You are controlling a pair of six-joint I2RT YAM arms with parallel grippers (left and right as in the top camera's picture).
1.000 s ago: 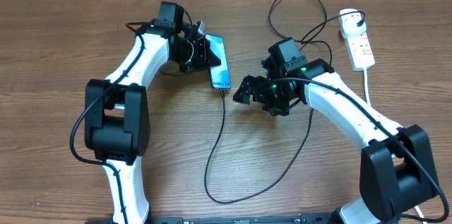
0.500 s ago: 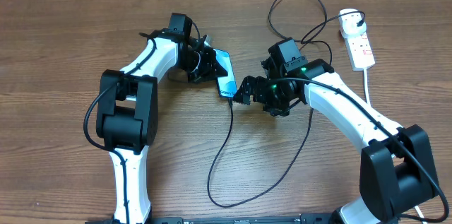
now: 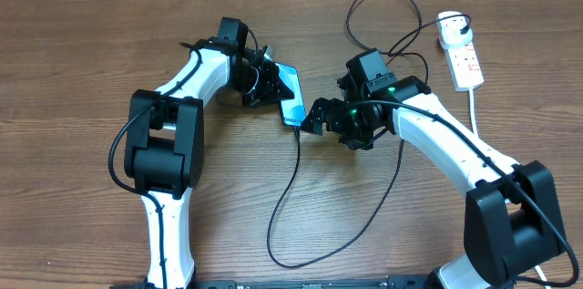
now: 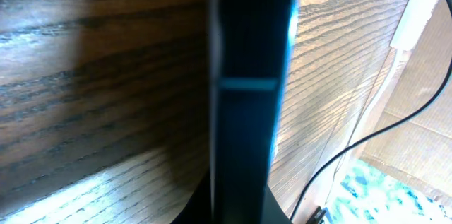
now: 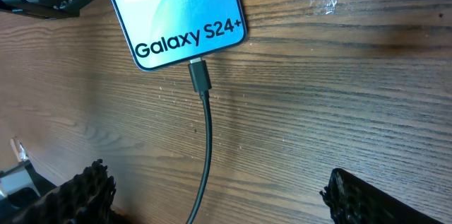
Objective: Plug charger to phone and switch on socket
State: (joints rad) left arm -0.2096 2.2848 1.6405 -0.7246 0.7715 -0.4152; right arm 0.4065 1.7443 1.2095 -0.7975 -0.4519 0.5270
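The phone (image 3: 290,96) lies tilted on the wooden table, held at its left edge by my left gripper (image 3: 267,87), which is shut on it. In the left wrist view the phone's dark edge (image 4: 247,97) fills the space between the jaws of my left gripper (image 4: 240,213). The charger's connector (image 5: 200,75) sits in the phone's end (image 5: 176,12) below the "Galaxy S24+" lettering. The black cable (image 3: 282,198) loops across the table to its plug (image 3: 453,23) in the white socket (image 3: 463,56). My right gripper (image 3: 312,116) (image 5: 219,196) is open and hovers to the right of the connector without touching it.
The socket's thick white cord (image 3: 476,111) runs down the right side behind my right arm. The cable's loop (image 3: 310,252) lies near the front edge. More black cable (image 3: 373,6) curls at the back between the arms.
A second ago the phone lay slightly farther back and left; my left arm has swung it right and nearer to the right gripper. Nothing has moved in the last half second.
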